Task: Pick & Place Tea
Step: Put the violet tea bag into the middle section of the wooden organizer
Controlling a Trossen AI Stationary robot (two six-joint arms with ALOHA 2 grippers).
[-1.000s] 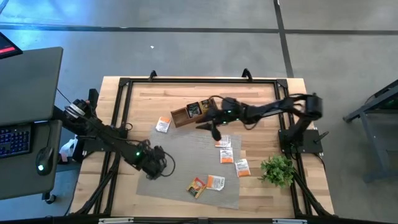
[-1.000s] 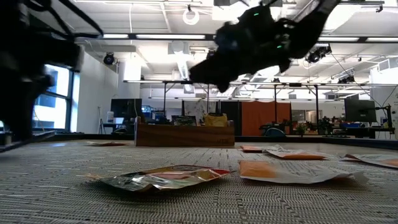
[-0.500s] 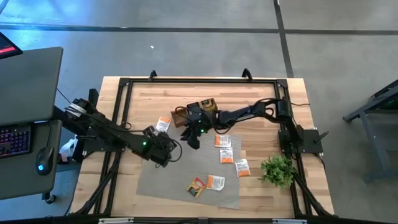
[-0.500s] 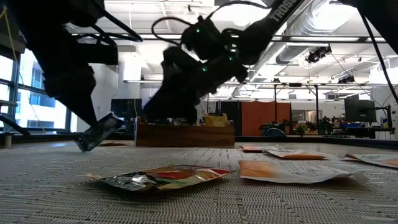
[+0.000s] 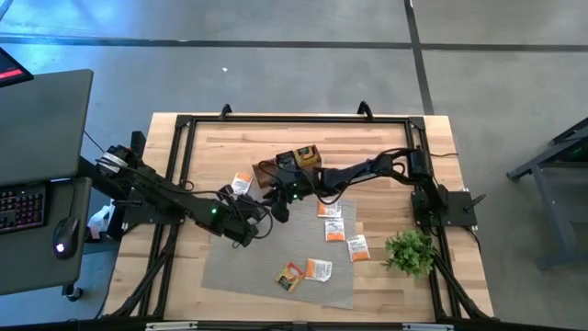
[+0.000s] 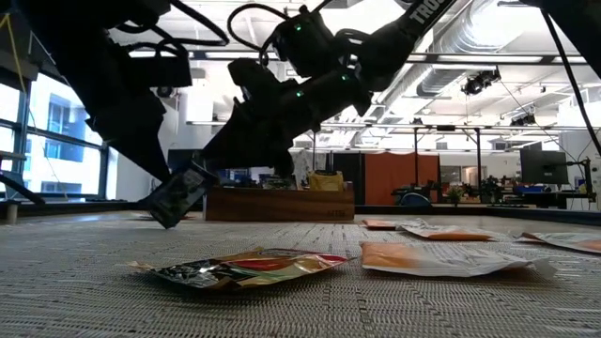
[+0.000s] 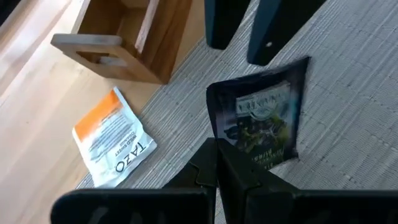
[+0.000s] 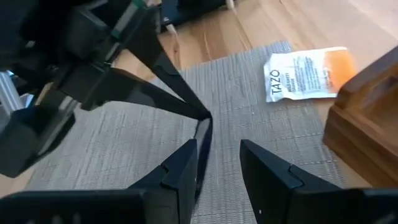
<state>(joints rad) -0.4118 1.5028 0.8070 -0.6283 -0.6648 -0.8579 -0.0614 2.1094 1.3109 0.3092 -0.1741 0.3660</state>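
Observation:
A black tea sachet (image 7: 264, 118) hangs in my shut left gripper (image 7: 217, 152) above the grey mat (image 5: 276, 244), left of the mat's middle. My open right gripper (image 8: 217, 148) reaches over from the wooden box (image 5: 287, 165). Its fingers stand on either side of the sachet's free edge (image 8: 204, 138) without plainly touching it. In the low view the sachet (image 6: 180, 195) is clear of the mat. A white-and-orange sachet (image 7: 115, 140) lies flat on the wood beside the box. Several more sachets (image 5: 333, 228) lie flat on the mat. My left gripper pinches the black sachet between its two fingers by the edge nearest the wrist (image 7: 242, 160). It comes slanting down from the table's left. The sachet is lifted clear of the mat and hangs tilted below the fingers (image 6: 180, 195).
The wooden box (image 7: 124, 37) stands just beyond both grippers, toward the far edge. A small green plant (image 5: 409, 250) stands near the table's right edge. Two sachets (image 5: 305, 272) lie near the mat's near edge. A black frame (image 5: 184, 129) runs round the table.
My left gripper has carried the black sachet up off the mat and toward the far right, toward the box. My right gripper has swung from the box toward the table's left and come down to meet it, its fingers now flanking the sachet.

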